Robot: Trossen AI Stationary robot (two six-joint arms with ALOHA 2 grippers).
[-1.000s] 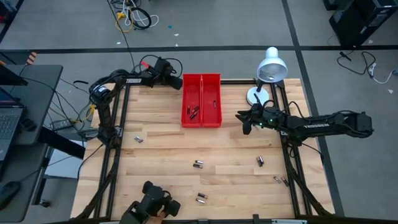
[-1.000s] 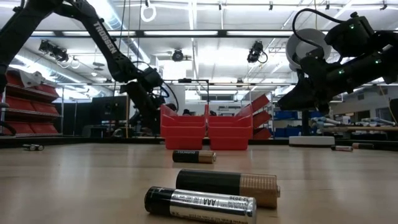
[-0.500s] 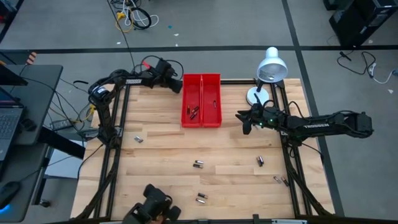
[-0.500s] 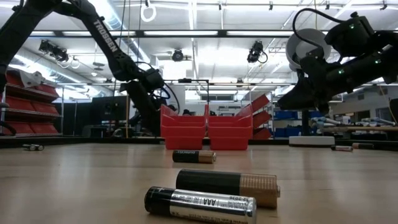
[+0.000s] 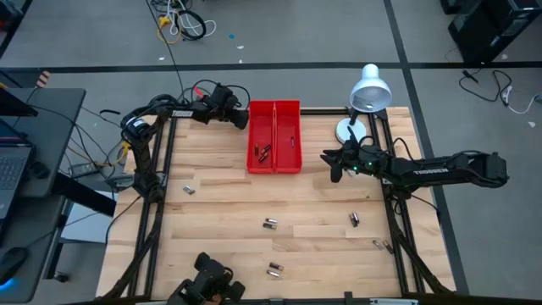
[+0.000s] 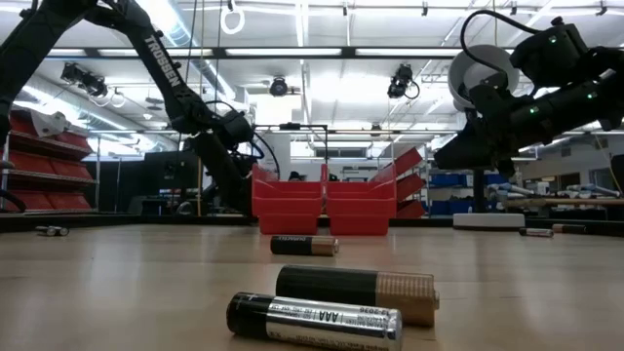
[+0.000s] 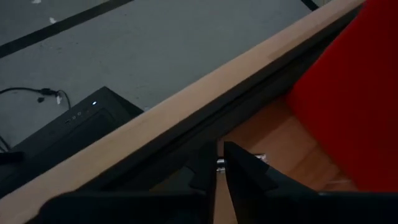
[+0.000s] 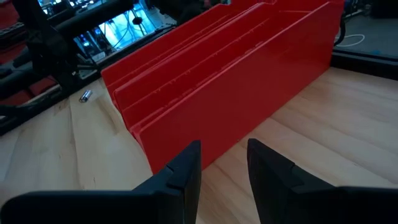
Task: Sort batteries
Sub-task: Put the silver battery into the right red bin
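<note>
My left gripper is low at the table's far edge, just left of the red two-compartment bin. In the left wrist view its fingers stand almost together, with a small silvery battery in the narrow gap. My right gripper hangs open to the right of the bin, with nothing between its fingers. Loose batteries lie on their sides on the wood. A few more lie in the bin. My left gripper has the battery between its two fingertips, and a silvery bit shows in the gap. The fingers slant down at it from the table's left. Another bit of the battery shows past one finger, low on the wood by the far rail. That finger hides which part is held.
A white desk lamp stands at the far right corner. A black frame rail runs along the far edge right behind my left gripper. A dark device sits at the near edge. In the low view, two batteries lie close in front.
My left gripper has sunk a little toward the table beside the bin's far left corner. My right arm has kept still.
</note>
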